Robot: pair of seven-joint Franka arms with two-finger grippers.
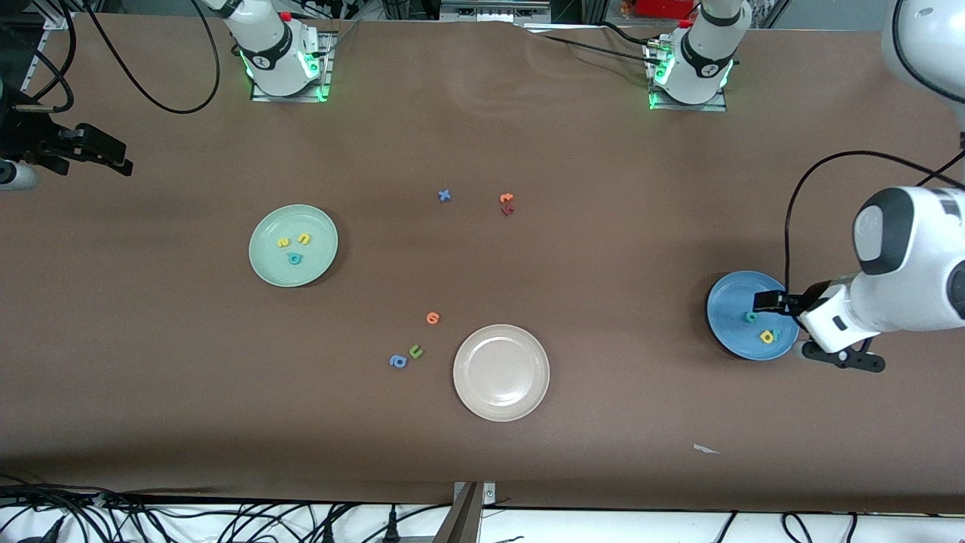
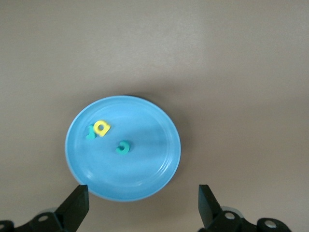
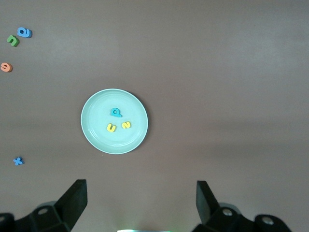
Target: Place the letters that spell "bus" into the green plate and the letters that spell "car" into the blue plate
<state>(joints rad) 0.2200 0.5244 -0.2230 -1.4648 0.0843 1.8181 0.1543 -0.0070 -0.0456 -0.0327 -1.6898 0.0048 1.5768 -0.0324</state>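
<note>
We see the left gripper [image 2: 141,205] spread wide and holding nothing, over the blue plate [image 2: 145,179], where 3 letters lie under it: teal c [image 2: 123,148], yellow a [image 2: 101,127], and a teal r [image 2: 90,133] touching the a. The right gripper [image 3: 140,202] waits wide open, well above the green plate [image 3: 94,135] with its 3 letters: teal a [image 3: 115,112], yellow u [image 3: 111,128], yellow n [image 3: 126,125].

Three plates [image 1: 293,246]; three letters [image 1: 295,259] in the green one, seemingly three in the blue plate [image 1: 746,315], six loose letters [image 1: 433,318].
</note>
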